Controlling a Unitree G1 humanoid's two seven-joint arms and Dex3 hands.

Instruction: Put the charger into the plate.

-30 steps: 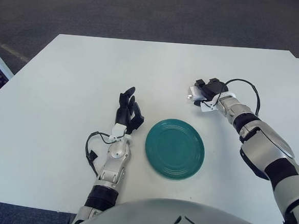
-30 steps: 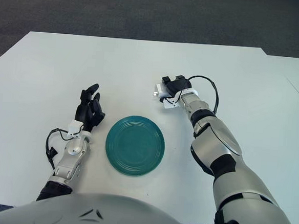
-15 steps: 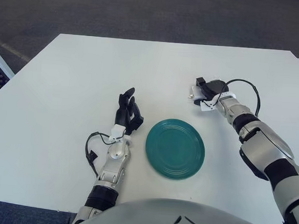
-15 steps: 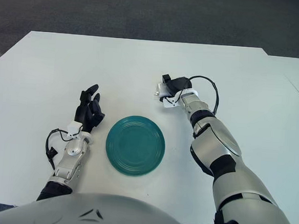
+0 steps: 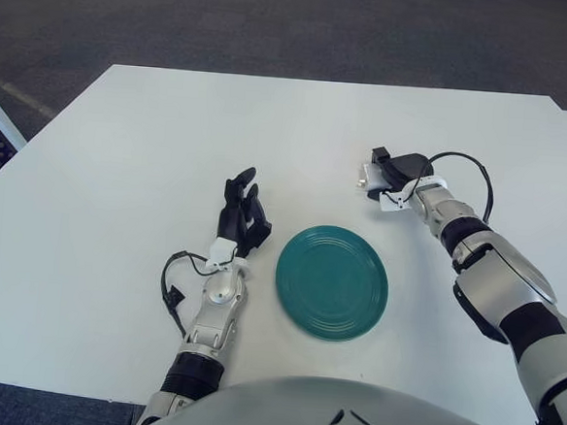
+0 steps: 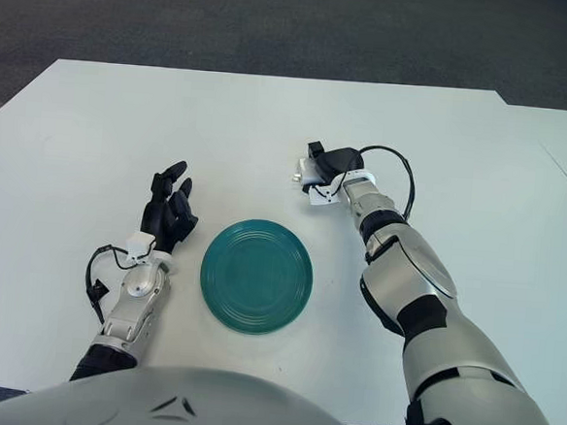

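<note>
Left eye view first. Small white boxy charger (image 5: 368, 176), pale plastic block, mostly swallowed by the black three-finger right hand (image 5: 392, 170), only its left end poking out past the fingers. Clamped tight in that hand, out over the white table (image 5: 122, 162), up and to the right of the round teal plate (image 5: 332, 282) and well apart from it. Can't tell whether it's touching the tabletop or lifted just off it. No logo, label or lettering readable on the charger, too small to make out. A looping black cable (image 5: 466, 172) curving off the right wrist. Plate bare, faint concentric rings on its surface, no markings either. Black-fingered left hand (image 5: 242, 213) just beside the plate's left edge, fingers loose and pointing up the table, gripping nothing. Dark grey carpet floor (image 5: 277, 22) beyond the far table edge.

Right eye view next. Same setup, shifted a bit. Charger (image 6: 305, 174) again showing only as a pale sliver at the left of the clenched right hand (image 6: 328, 166), with what looks like a tiny dark spot on its end face, not clear enough to call. Plate (image 6: 257, 275) sitting lower and left of it, nothing in it. Left hand (image 6: 169, 209) to the plate's left, relaxed and empty. No writing legible anywhere here either.
</note>
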